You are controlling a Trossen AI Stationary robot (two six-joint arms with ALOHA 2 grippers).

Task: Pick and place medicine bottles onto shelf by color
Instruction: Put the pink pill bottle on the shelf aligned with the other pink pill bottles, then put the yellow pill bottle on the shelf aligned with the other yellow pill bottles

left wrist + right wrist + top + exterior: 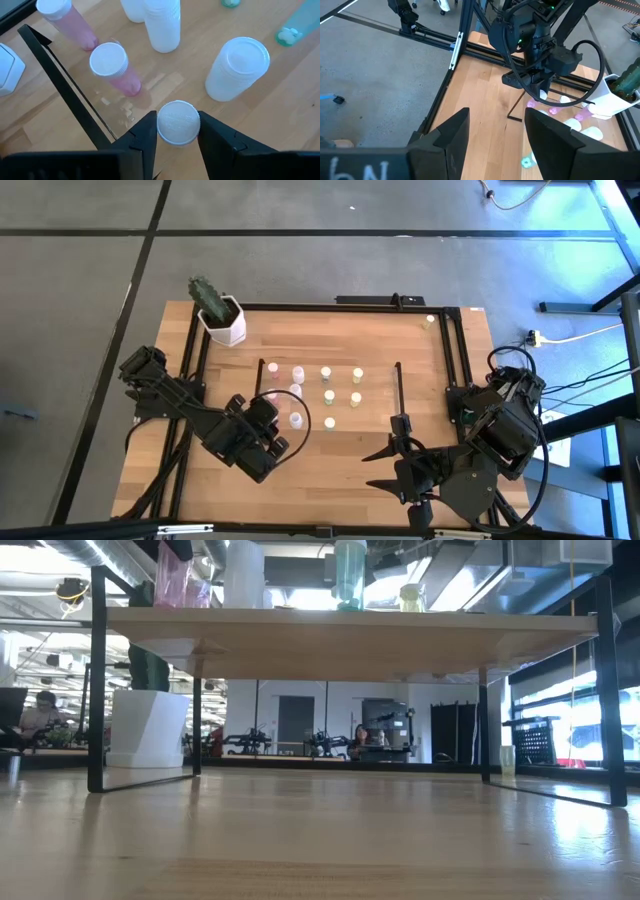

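1. Left wrist view: the left claw point(177, 131) has a white-capped bottle point(178, 122) sitting right between its two dark fingers point(145, 137); whether they are actually pressing on the cap cannot be told.
2. Just ahead of that claw stands a pink bottle point(116, 69), with a second pink bottle point(65, 22) farther on and to the same side.
3. Off the other finger is a white bottle point(237, 67), near but apart; a taller white bottle point(162, 22) stands beyond the gap.
4. Two pale green bottles point(290, 30) wait farther out past the white one.
5. A black frame bar point(65, 90) of the shelf runs close alongside the claw's pink-side finger, so that side is tight; the wooden board point(280, 115) past the other finger is bare.
6. High view: the left claw point(283, 423) hangs over the shelf point(380, 402) at its pink end, bottles in rows across the board.
7. A cactus pot point(224, 320) stands well beyond the claw, off the shelf's far corner.
8. One more small bottle point(430, 321) sits alone at the table's far right corner.
9. Right claw point(398, 452), fingers apart and holding nothing, waits near the table's front edge, beside the shelf's right end frame.
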